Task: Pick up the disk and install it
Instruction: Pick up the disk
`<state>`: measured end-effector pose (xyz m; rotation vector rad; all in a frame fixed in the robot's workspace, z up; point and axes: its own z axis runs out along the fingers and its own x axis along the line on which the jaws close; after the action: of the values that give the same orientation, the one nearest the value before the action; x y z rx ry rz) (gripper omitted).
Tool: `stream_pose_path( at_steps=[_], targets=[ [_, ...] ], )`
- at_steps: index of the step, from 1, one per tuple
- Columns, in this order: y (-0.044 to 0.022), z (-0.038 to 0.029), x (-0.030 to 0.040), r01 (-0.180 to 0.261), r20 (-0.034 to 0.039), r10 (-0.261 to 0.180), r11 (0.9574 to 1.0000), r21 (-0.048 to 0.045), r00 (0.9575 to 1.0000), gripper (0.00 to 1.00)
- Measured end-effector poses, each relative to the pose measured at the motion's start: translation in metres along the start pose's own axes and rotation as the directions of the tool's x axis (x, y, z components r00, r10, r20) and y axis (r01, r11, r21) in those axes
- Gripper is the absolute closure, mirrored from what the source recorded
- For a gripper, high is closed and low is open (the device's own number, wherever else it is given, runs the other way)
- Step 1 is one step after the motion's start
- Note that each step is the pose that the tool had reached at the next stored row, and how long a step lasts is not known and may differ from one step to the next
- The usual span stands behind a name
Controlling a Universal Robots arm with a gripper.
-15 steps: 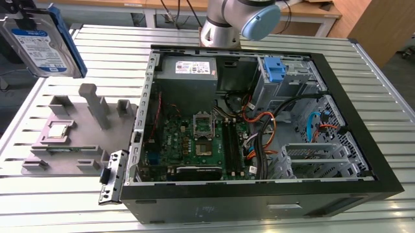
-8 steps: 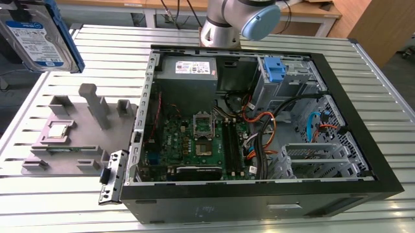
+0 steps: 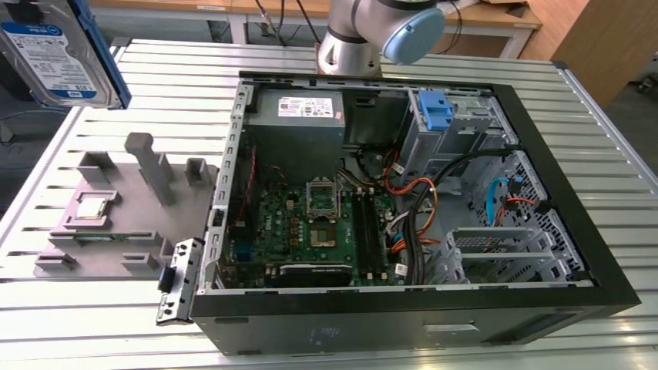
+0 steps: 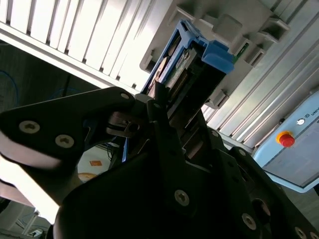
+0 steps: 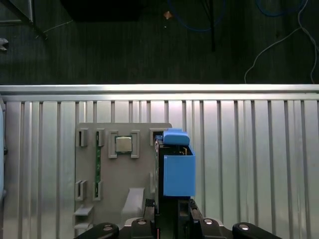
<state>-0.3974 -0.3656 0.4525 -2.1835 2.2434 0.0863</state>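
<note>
- The gripper (image 5: 172, 213) has its jaws pinching the disk (image 3: 57, 54) by one end. In the exterior view the disk hangs in the air at the far left, over the left edge of the table (image 3: 586, 100) and well apart from the computer case (image 3: 575, 258).
- Most of the disk's length juts out past the jaws, as both wrist views show. A sharp swing or a jolt could make it pivot or creep in the grip (the smooth plastic carrier probably offers little friction), and it would then reach the case crooked.
- In the first wrist view the grey fixture (image 5: 124, 169) lies right beneath the disk, and its upright posts show in the exterior view. Travelling too low could clip one and knock the disk askew.
- The drive bay (image 3: 468, 131) sits at the near right of the case, well in front of the upright blue bracket (image 3: 436, 110). Coming in low over the case wall, or off-line, could strike the rim or that bracket.
- Orange and black cables (image 3: 420, 202) loop just left of the bay. A trailing corner of the carrier could snag them or drag a connector.
- If the carrier meets the bay tilted, it may jam partway, and pushing on could strain the carrier or the bay.
- A drop over the open case would land on the motherboard (image 3: 308, 231), which I judge the costliest failure.
</note>
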Motion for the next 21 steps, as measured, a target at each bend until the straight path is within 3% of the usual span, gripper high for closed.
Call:
stream_pose_path(
  at_steps=[8,14,19,20,21],
  targets=[
    [0.0001,-0.0037,-0.0002,0.000,-0.0002,0.000,1.0000,-0.0003,1.0000,0.65],
    [0.0006,-0.0185,-0.0008,0.000,-0.0002,0.000,1.0000,-0.0003,1.0000,0.65],
    [0.0008,-0.0269,-0.0012,0.000,-0.0001,0.000,1.0000,-0.0002,1.0000,0.65],
    [0.0010,-0.0313,-0.0014,0.000,-0.0002,0.000,1.0000,-0.0002,1.0000,0.65],
    [0.0010,-0.0314,-0.0014,0.000,-0.0001,0.000,1.0000,-0.0002,1.0000,0.65]
  ],
)
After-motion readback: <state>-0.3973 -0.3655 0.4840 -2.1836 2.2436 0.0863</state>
